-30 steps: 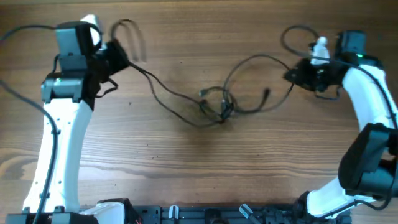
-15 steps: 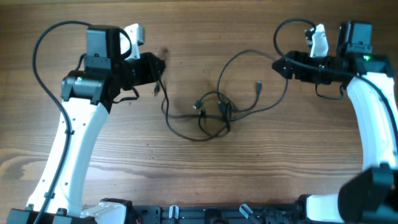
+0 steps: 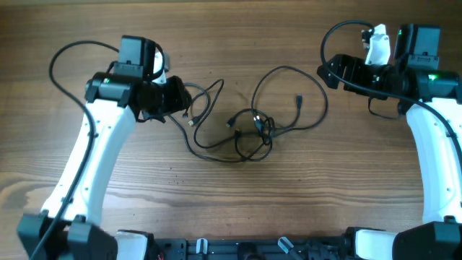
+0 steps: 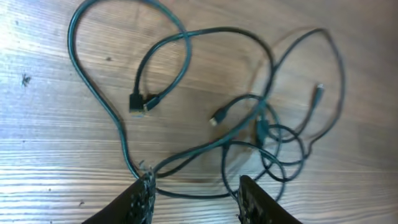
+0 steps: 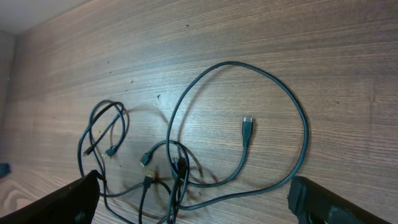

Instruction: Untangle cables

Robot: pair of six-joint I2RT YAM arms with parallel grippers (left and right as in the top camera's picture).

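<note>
Closest to the left lens: left pincer, part open, gripping nothing, hung well above the wooden surface. Seems to meet one strand of the cables right at the tip of one finger; touching or above it, cannot tell.

A little further out: dark plug folded back inside a narrow loop, then pale-tipped plug just beside the knot, several strands crossed and wound together there. Beyond that, one more plug lying free at the end of a wide loop.

Whole bundle mid-surface between both arms in the overhead view, nearer the left arm.

Farthest off: right pincer, gaping wide and also empty, well apart from the bundle and looking down on it from the side.

Likely trouble from here: closing on a mid-length strand instead of a plug end, then pulling and cinching the knot tighter. Equally, pinching two strands at once beside that finger and dragging the whole bundle along without freeing anything. Could also snag the narrow loop round a finger on lifting. Safer, probably, to take a free plug end and feed it back through.
</note>
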